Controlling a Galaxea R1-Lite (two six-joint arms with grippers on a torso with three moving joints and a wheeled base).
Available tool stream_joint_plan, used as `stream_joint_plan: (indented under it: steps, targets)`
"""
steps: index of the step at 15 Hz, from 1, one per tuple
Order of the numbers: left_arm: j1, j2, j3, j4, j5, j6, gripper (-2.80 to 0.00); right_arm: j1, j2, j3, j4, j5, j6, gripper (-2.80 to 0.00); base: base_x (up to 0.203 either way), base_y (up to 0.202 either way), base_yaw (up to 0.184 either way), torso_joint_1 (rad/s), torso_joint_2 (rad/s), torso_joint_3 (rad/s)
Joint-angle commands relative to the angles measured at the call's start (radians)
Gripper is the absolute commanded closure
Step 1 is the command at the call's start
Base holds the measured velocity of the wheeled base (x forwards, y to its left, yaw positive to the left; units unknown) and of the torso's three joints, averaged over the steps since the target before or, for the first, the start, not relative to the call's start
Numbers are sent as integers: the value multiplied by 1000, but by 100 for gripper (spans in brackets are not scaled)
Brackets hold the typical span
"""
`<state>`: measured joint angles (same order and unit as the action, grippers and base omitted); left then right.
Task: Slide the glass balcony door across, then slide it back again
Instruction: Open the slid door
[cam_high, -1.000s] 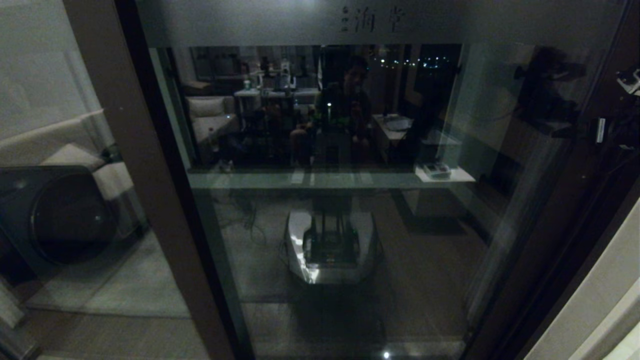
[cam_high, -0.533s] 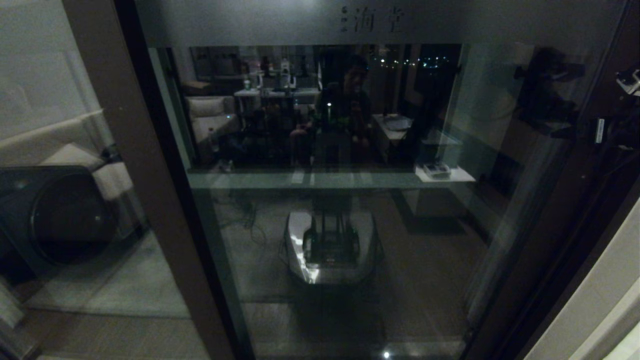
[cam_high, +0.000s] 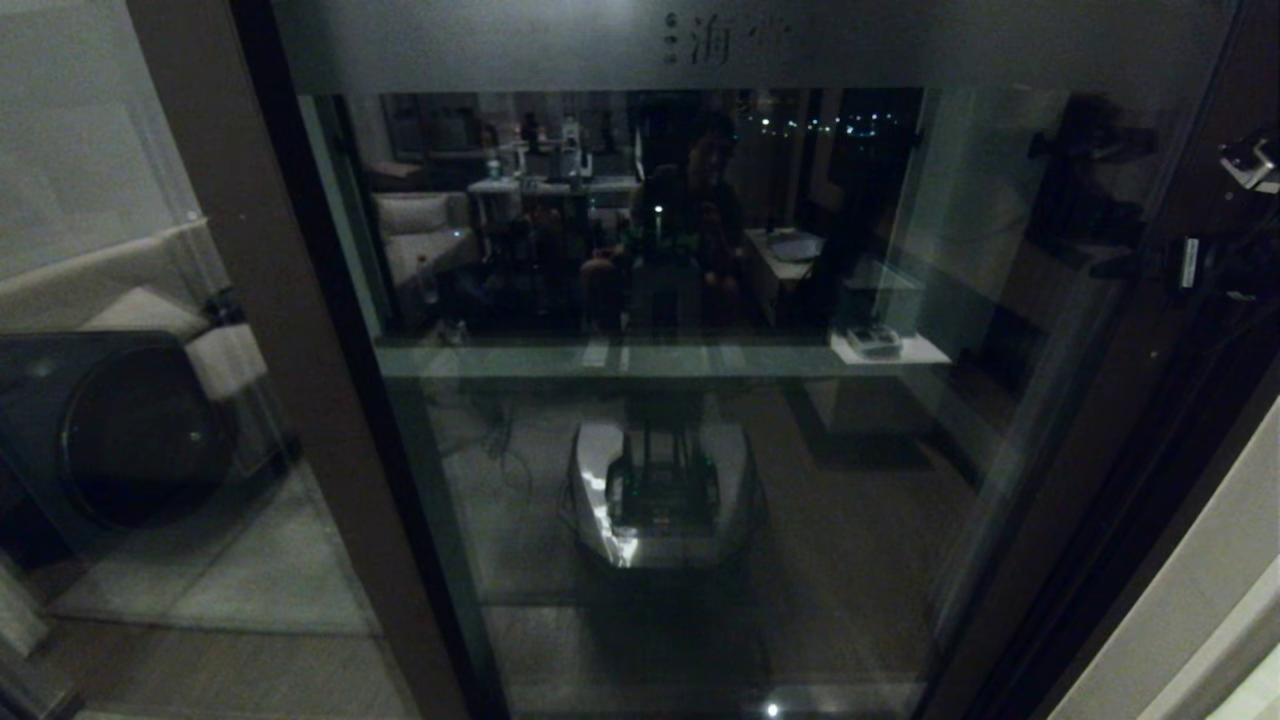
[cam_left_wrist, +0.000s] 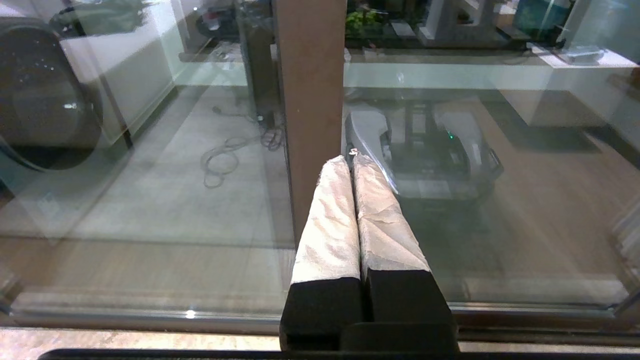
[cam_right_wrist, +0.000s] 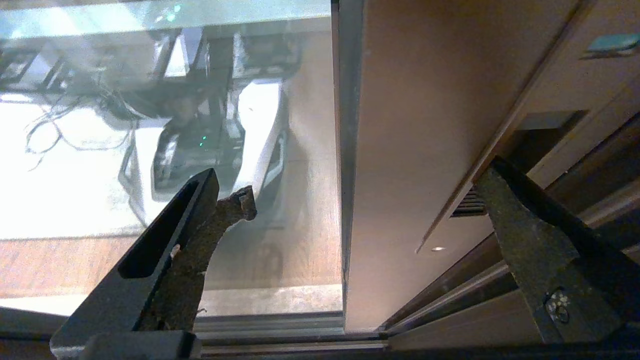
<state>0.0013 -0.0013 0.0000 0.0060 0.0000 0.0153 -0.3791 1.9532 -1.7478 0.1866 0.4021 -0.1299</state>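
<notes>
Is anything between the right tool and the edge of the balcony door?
Nothing visible. The right tool is open, its fingers either side of the glass balcony door's brown stile, with no object between.

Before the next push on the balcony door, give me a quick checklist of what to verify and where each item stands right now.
1. Right gripper open: ok. Its fingers are spread to either side of the stile of the glass balcony door.
2. A right finger bearing on the stile: cannot tell. No contact shows in the right wrist view.
3. Left gripper shut: ok. Its taped fingers are pressed together.
4. Left gripper off the brown upright: cannot tell. Its tips sit close in front of the upright.
</notes>
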Motion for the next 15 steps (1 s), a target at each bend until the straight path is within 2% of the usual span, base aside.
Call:
stream_joint_plan:
  steps: [1, 8, 15]
  targets:
    - [0, 0, 2, 0, 0, 0, 0, 5, -4, 8, -4, -2, -2, -280, 0, 0, 0, 0, 0, 0]
    - [0, 0, 2, 0, 0, 0, 0, 13, -24, 34, -19, -5, -3, -280, 0, 0, 0, 0, 0, 0]
    - [0, 0, 2, 0, 0, 0, 0, -16, -193, 138, -21, 1, -12, -280, 0, 0, 0, 0, 0, 0]
